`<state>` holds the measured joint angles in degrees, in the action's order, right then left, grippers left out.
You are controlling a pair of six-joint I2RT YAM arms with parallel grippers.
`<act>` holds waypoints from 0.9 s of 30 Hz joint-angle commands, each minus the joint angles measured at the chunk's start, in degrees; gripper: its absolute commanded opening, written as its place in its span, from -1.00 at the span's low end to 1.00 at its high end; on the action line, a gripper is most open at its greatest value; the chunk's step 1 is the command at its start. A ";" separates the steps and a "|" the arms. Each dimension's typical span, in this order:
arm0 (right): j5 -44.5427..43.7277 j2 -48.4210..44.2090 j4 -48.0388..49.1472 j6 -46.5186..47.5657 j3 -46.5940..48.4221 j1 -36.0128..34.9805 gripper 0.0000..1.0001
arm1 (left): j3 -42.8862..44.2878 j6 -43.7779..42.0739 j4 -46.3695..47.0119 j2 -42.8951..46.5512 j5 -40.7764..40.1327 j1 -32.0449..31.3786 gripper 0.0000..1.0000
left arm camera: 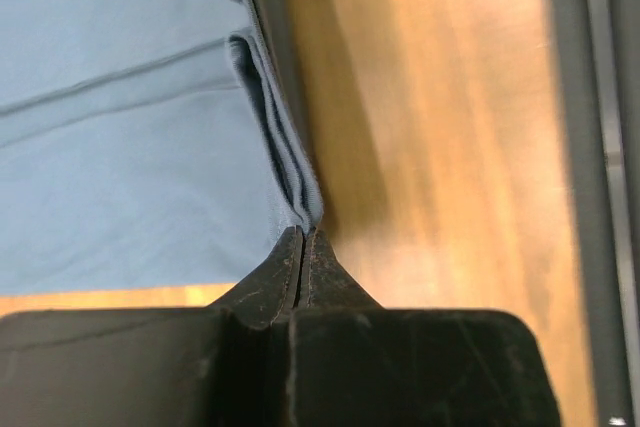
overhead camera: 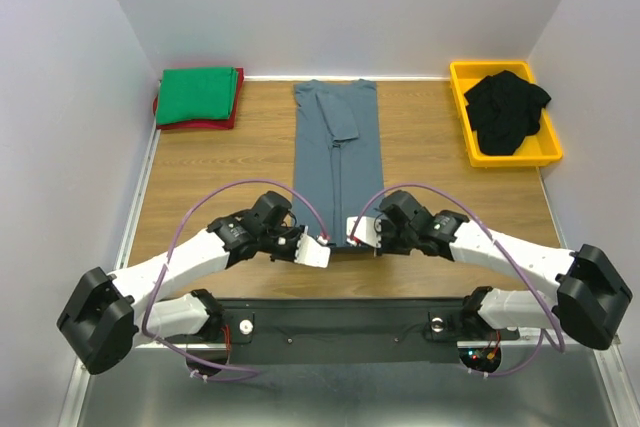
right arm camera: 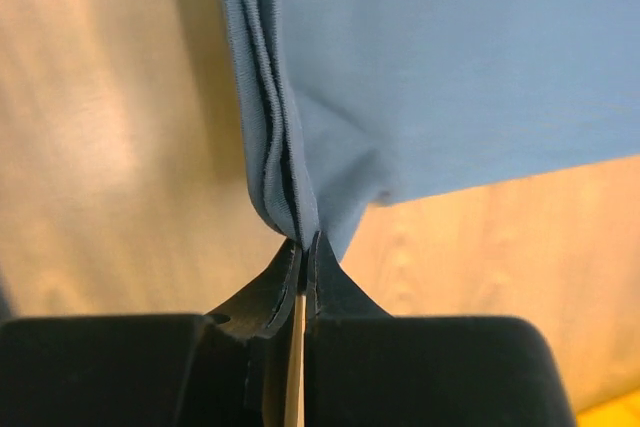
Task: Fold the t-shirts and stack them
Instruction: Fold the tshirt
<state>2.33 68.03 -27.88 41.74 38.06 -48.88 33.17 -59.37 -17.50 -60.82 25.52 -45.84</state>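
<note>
Four colours of t-shirt were counted. One slate blue-grey t-shirt (overhead camera: 338, 162) was laid lengthwise down the middle of the table (overhead camera: 440, 177), folded into a narrow strip. One green t-shirt (overhead camera: 198, 95) was stacked on one red t-shirt (overhead camera: 205, 126) at the far left corner. The black t-shirts (overhead camera: 510, 112) were heaped in one yellow bin (overhead camera: 462, 82) at the far right corner, their number not discernible. The left arm (overhead camera: 190, 257) and right arm (overhead camera: 510, 252) were stretched low and angled inward. The left gripper (left arm camera: 303, 239) was clamped on the strip's near left corner and the right gripper (right arm camera: 303, 244) on its near right corner, with the cloth layers pinched at the jaw tips.
</note>
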 commanded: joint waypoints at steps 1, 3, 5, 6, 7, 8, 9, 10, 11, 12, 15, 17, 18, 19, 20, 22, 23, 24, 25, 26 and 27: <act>-0.13 1.31 1.25 4.93 5.08 2.65 -0.99 | 4.09 -3.64 2.81 -1.67 1.03 3.30 -1.00; 0.31 3.50 2.21 6.60 7.19 4.75 -0.99 | 4.71 -5.83 5.10 -2.46 0.42 5.15 -1.00; 0.83 5.00 2.39 7.48 8.69 7.12 -0.99 | 5.24 -7.41 7.20 -3.25 0.06 6.11 -1.00; 1.36 6.40 2.56 8.79 10.00 7.83 -0.99 | 5.41 -8.90 7.91 -3.69 -0.03 7.25 -1.00; 1.45 6.94 2.83 9.41 10.62 8.45 -0.99 | 5.76 -9.61 8.61 -4.83 -0.12 7.70 -1.00; 1.45 7.55 3.35 10.11 11.15 9.50 -0.99 | 5.94 -10.32 9.40 -5.45 -0.20 8.22 -1.00; 1.80 9.12 3.53 11.34 11.94 10.20 -0.99 | 6.12 -11.02 10.80 -6.06 -0.47 8.84 -1.00; 2.15 9.83 4.05 11.87 13.25 11.43 -0.99 | 6.29 -11.81 12.99 -7.29 -0.99 9.10 -1.00; 2.59 10.80 4.23 13.18 14.05 11.96 -0.99 | 6.47 -12.43 13.80 -7.91 -1.00 9.54 -1.00; 2.77 11.59 4.50 13.72 14.66 12.75 -0.99 | 6.64 -13.04 14.59 -8.44 -0.82 9.98 -1.00; 4.43 15.46 5.11 15.73 18.18 15.83 -0.99 | 8.83 -15.68 16.44 -11.94 -0.30 12.35 -1.00; 5.05 18.27 5.20 16.79 20.90 17.76 -0.99 | 10.42 -16.91 16.53 -13.97 0.32 14.37 -1.00; 5.66 19.24 5.29 17.41 22.04 18.38 -0.99 | 11.38 -17.70 16.62 -15.02 1.02 14.99 -1.00; 5.93 20.12 5.29 17.76 22.92 18.82 -0.99 | 13.48 -18.05 16.53 -17.12 1.55 15.69 -1.00; 6.11 20.91 5.46 18.03 23.72 19.69 -0.99 | 14.63 -18.32 16.53 -18.27 1.99 16.48 -1.00; 6.81 23.72 5.38 18.73 26.53 20.58 -0.99 | 17.70 -19.37 16.35 -21.08 3.04 17.98 -1.00; 6.99 24.86 5.47 18.99 27.58 21.45 -0.99 | 18.59 -19.72 16.44 -22.14 3.39 18.33 -1.00; 7.51 26.70 5.47 19.34 29.50 21.81 -0.99 | 20.34 -20.51 16.01 -23.98 3.92 19.21 -1.00; 7.86 27.85 5.47 19.70 30.57 22.68 -0.99 | 21.23 -20.95 15.83 -24.95 4.01 19.56 -1.00; 7.87 28.73 5.47 20.05 31.45 23.13 -0.99 | 21.93 -21.48 15.57 -25.83 4.27 19.83 -1.00; 8.22 29.69 5.55 20.49 32.33 23.57 -0.99 | 22.64 -21.83 15.56 -26.71 4.54 20.53 -1.00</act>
<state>9.08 95.53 -24.05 59.05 66.24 -27.24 52.31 -78.04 -2.31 -85.91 27.77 -26.94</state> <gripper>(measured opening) 0.032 0.025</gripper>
